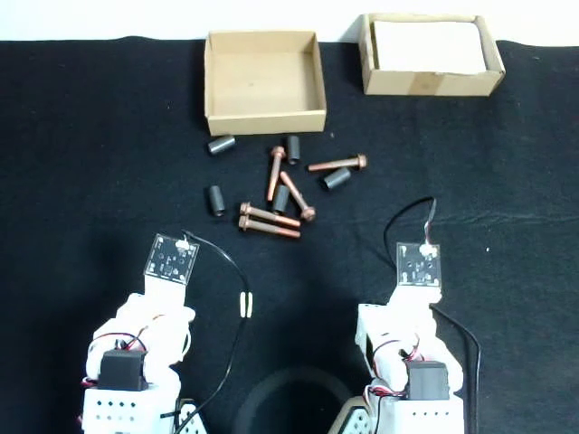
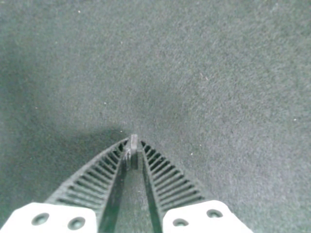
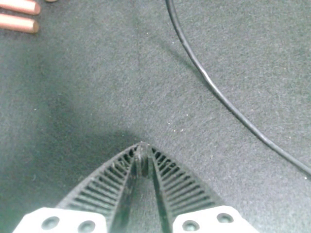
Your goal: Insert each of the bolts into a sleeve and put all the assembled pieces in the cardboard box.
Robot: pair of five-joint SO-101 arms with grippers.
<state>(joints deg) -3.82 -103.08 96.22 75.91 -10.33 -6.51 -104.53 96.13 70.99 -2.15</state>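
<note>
Both claws are pressed together on nothing: the left gripper and the right gripper each hang over bare black cloth, on the arms' side of the open cardboard box and well apart from it. The parts lie loose between that box and the arms, near its front wall. There are five copper bolts and five dark sleeves, none mated, and nothing is in the box yet. Crowding looks like the main risk. One sleeve sits wedged between two bolts, and a pair of bolts lie side by side, touching or nearly so. Fingers closing there could take two parts at once or knock a neighbour away. Every piece is round, so a glancing push would probably roll it off, perhaps under the box's wall. The sleeves are also nearly the colour of the cloth, which may make aiming at them harder. A black cable trails over the cloth just beside the right gripper and could snag a reach toward the box. A second box with a white insert stands beside the cardboard box, so a finished piece could end up in the wrong one. The surface is a matte, felt-like cloth flecked with lint, and beyond the boxes there is a pale strip.
</note>
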